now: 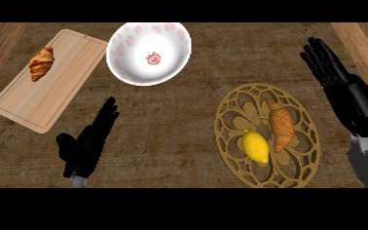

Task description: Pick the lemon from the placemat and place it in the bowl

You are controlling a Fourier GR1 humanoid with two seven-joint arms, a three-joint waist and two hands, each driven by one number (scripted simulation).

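Right hand [336, 85] at right edge, fingers straight and apart, holding nothing. Left hand [87, 143] near left, fingers straight, off cutting board [54, 80] corner. Lemon [255, 146] on placemat [233, 114], near-left part, just beside croissant [281, 125]. Bowl [149, 52] far, left of placemat; bare table [179, 126] between. Second croissant [41, 63] on board.

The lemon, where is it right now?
In the head view the lemon lies on the round placemat at lower right, just left of a croissant.
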